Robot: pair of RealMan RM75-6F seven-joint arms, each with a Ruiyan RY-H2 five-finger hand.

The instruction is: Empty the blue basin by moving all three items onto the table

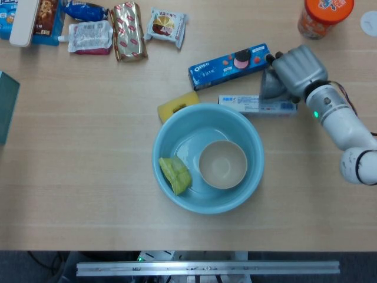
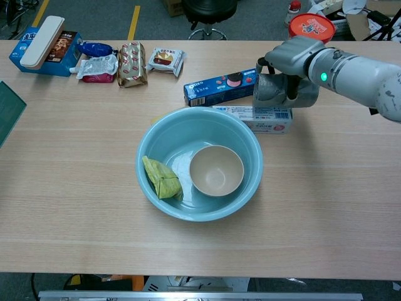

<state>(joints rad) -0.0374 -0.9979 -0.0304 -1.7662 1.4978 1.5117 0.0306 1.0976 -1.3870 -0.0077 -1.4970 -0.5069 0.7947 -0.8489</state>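
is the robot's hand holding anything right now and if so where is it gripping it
Nothing is held. The right hand hovers empty by the toothpaste box, fingers curled down. The left hand is out of view.

A pale wooden table (image 1: 76, 165) carries everything. Near its middle sits a blue basin (image 1: 207, 157), with a yellow sponge (image 1: 177, 104) touching its far rim. Just beyond lie a blue Oreo box (image 1: 228, 65) and a white toothpaste box (image 1: 257, 105). Along the far edge toward the left corner are a blue carton (image 1: 29, 20), a pouch (image 1: 89, 36), a gold wrapped bar (image 1: 129, 30) and a small snack packet (image 1: 165, 26). An orange cup (image 1: 323, 16) stands at the far right corner. A dark green object (image 1: 7, 106) lies at the left edge.
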